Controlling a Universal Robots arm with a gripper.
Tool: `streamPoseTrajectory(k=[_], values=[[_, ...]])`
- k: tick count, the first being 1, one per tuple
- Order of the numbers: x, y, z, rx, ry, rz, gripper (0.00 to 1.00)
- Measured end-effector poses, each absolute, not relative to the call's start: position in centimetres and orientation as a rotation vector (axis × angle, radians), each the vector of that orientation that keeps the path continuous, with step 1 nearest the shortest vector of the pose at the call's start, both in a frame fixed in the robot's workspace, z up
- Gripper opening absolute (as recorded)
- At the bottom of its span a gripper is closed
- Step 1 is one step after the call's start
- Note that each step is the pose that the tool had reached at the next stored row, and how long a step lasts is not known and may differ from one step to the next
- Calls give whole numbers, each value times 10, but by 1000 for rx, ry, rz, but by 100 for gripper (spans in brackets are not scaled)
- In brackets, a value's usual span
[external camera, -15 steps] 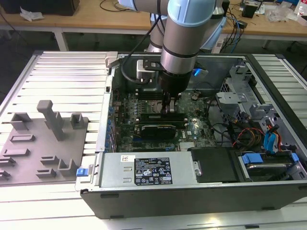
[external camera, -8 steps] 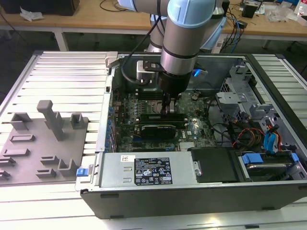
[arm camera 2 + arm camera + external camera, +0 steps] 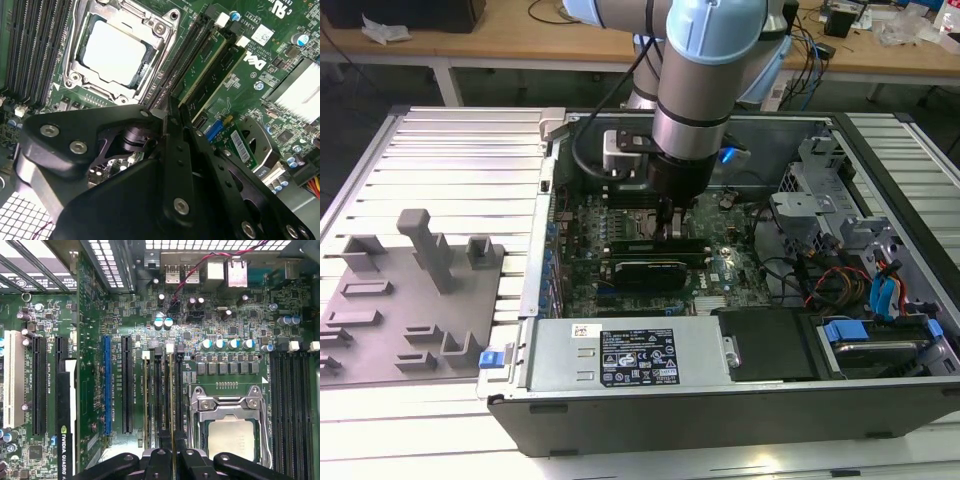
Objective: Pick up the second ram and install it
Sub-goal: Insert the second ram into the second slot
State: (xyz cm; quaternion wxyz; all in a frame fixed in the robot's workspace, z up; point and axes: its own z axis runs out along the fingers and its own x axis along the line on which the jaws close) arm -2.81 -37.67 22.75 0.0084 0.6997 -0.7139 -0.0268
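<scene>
Starting at the exterior view's left: the grey tray sits on the table, well apart from the claw. The arm reaches straight down into the open case, and upright makes sense, since a stick has to enter its slot squarely.

In the first wrist view, the card lies well to one side of the claw, with the blue slot between them. Nearer in, the first stick stands seated in its slot, just beside the claw.

And here's the ram: edge-on, standing in the slot next door, running straight out from between the fingers, which are clamped on its broad faces. By my reading it's lined up with the slot and at least partly in; whether the end clips have latched, I cannot tell.

It's tight here. One finger has to fit in the narrow gap next to the first stick, and the socket sits close on the claw's other flank. Beyond the socket are bare slots.

Far off at the exterior view's right, the cables are clear of the arm.
</scene>
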Motion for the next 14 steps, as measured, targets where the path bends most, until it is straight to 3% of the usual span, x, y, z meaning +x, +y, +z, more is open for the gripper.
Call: streamPoseTrajectory(k=[7,9,14], values=[[-28,-377,225,2186,-2231,-84,13],[-28,-377,225,2186,-2231,-84,21],[-28,-371,254,2181,-2226,-71,20]])
